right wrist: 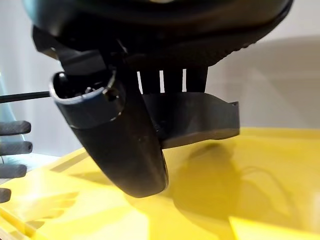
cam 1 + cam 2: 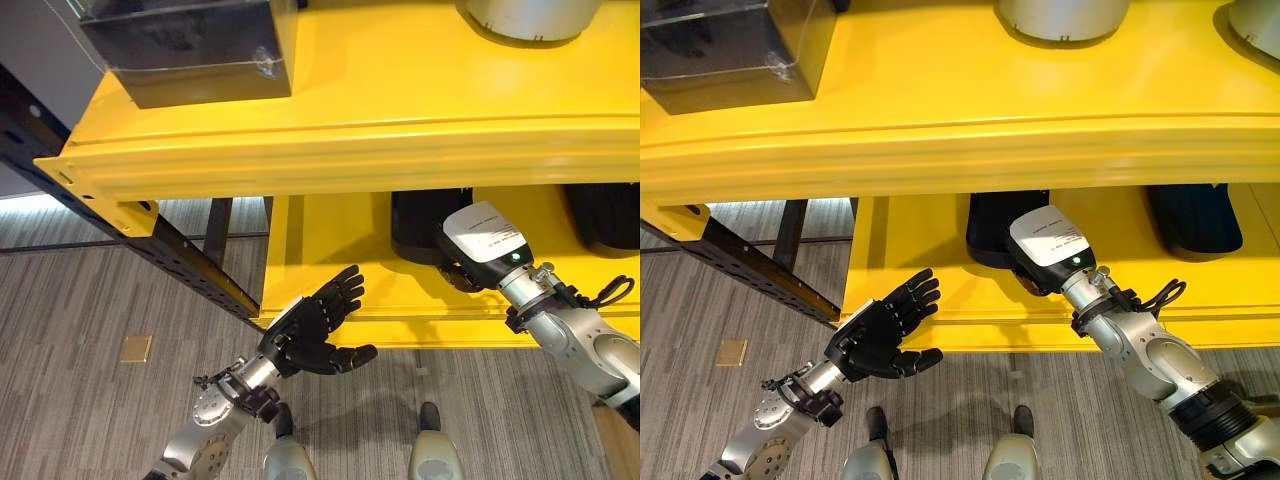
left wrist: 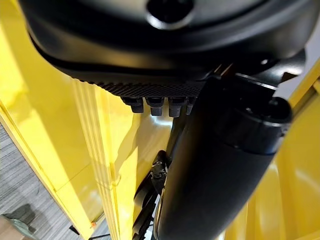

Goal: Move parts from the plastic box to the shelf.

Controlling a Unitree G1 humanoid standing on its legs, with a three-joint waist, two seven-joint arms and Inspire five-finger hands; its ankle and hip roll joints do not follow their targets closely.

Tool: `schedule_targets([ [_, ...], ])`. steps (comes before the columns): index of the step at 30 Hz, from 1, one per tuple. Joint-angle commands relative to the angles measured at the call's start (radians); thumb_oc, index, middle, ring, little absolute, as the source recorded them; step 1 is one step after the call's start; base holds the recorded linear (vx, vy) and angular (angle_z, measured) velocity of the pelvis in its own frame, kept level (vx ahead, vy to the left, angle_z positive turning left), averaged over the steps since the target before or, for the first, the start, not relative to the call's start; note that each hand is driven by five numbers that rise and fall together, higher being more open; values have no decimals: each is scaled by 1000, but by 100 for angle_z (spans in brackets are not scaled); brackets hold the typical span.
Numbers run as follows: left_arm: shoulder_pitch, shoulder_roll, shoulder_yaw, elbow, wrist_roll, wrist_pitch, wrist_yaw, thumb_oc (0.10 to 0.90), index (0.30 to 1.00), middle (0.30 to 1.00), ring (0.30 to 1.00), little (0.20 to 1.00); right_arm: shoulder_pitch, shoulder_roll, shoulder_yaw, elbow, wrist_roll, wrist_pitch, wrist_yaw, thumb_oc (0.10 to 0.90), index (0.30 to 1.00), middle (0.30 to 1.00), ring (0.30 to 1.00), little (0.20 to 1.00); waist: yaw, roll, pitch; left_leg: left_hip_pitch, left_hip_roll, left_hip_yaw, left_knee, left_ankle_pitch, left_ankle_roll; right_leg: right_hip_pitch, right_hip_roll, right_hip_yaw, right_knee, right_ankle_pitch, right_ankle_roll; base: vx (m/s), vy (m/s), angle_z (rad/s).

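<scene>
My right hand (image 2: pixel 456 272) reaches into the lower level of the yellow shelf (image 2: pixel 400 150). In the right wrist view its thumb (image 1: pixel 120 145) and fingers are curled round a black curved part (image 1: pixel 200 117), held just above the yellow shelf board (image 1: pixel 225 200). In the head views this black part (image 2: pixel 1002 225) is held over the lower level, at the left of the hand. My left hand (image 2: pixel 315 325) hangs open with spread fingers before the lower shelf's front edge, holding nothing. A dark plastic box (image 2: pixel 190 45) stands on the upper level at the left.
A silver round part (image 2: pixel 525 15) stands on the upper level, with another (image 2: pixel 1255 20) further right. A second black part (image 2: pixel 605 215) lies on the lower level at the right. A black frame rail (image 2: pixel 150 240) runs diagonally at the left over grey carpet.
</scene>
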Motion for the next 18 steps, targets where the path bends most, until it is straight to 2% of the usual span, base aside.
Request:
schedule_targets([
  [1,-41,11,13,-92,-38,-76,-13,900,1000,1000,1000,1000,-185,48,-78,-88,-6,-6,-59,400,300,300,300,300,1,-57,-44,31,33,19,60,-75,-14,-11,-48,-67,13,26,-36,-49,-33,-26],
  [3,-40,5,21,-102,-33,-83,17,900,1000,1000,1000,1000,-218,63,-67,-63,-8,-23,-56,400,300,300,300,300,8,-59,-36,39,45,62,66,-83,-18,-25,-69,-99,12,45,-24,-64,-29,-26],
  [6,-65,-10,15,-92,-17,-100,64,900,1000,1000,1000,1000,-272,83,-36,-40,-11,-33,-48,400,300,300,300,300,7,-60,-19,33,68,88,75,-84,-24,-54,-72,-109,36,35,-27,-105,-40,-45],
  [11,-78,-27,10,-91,-16,-114,69,900,1000,1000,1000,1000,-294,68,-19,-41,-18,-32,-41,400,300,300,300,300,9,-51,-1,18,87,83,60,-60,-31,-72,-55,-116,63,13,-49,-58,-28,-23],
  [18,-132,-20,5,-108,-1,-120,48,900,1000,1000,1000,1000,-409,55,13,29,1,6,-36,400,300,300,300,300,22,-29,70,-81,83,27,93,-49,-27,-183,-42,-87,160,-17,-70,-167,-45,2],
])
